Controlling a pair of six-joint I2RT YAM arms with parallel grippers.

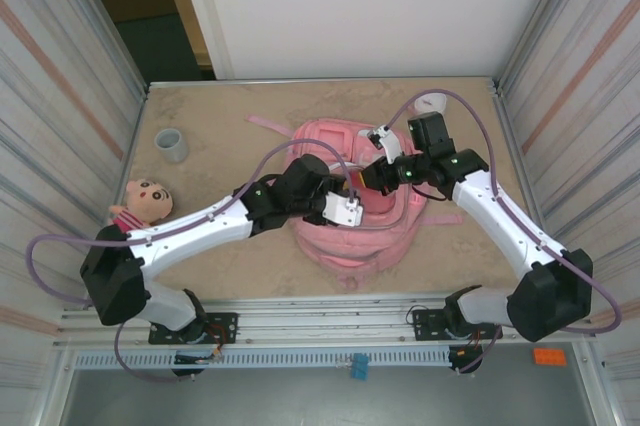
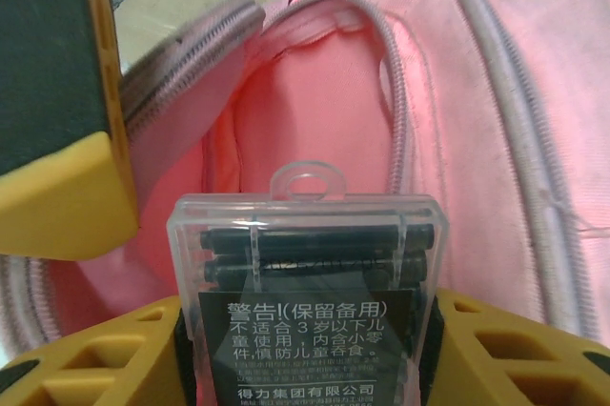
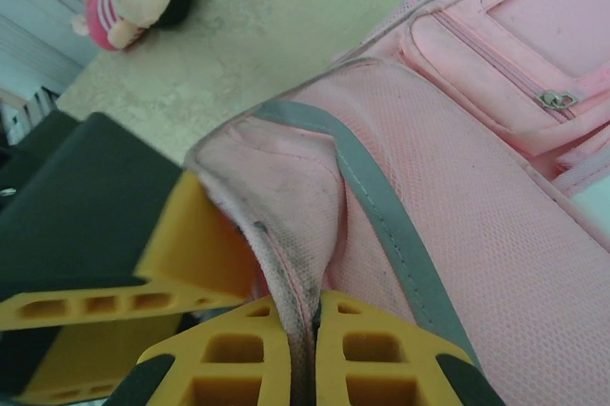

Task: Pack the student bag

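We note the student bag (image 1: 350, 246) lying mid-table (image 1: 220, 126), its rim pinched in the right tool (image 3: 303, 349) to hold the mouth open, apparently so the left tool (image 1: 345, 208), gripping a clear case (image 2: 310, 273), can enter.

You see the clear plastic box of black sticks (image 2: 310, 263) cut off at the bottom edge, its smallest print blurred. The pinched seam of the large pink fabric backpack (image 3: 457, 196) is hidden inside the right gripper (image 3: 303, 315).

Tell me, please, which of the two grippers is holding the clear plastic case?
The left gripper: it clamps the clear case, whereas the right gripper pinches the fabric of the student bag.
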